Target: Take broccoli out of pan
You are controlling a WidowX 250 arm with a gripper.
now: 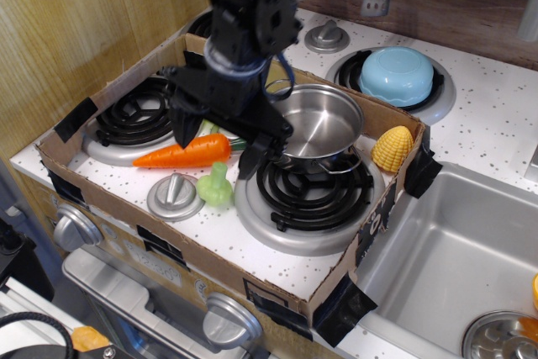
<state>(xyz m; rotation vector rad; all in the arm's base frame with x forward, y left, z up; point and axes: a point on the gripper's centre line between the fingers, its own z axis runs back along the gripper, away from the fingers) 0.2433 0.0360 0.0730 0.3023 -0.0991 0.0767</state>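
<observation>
The broccoli [215, 186] is lying on the speckled bench [252, 245], outside the pan [313, 124], between a grey knob [173, 195] and the front burner [307, 195]. The gripper [217, 134] is hovering above it with fingers spread and nothing between them. The pan is sitting empty on the burner's far edge. An orange carrot [183, 151] is lying beside the gripper; yellow corn [392, 149] is resting against the cardboard wall [370, 224].

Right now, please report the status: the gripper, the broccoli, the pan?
Gripper open, empty, above the stovetop. Broccoli out of the pan, lying between knob and front burner. Pan empty. Carrot beside it.
</observation>
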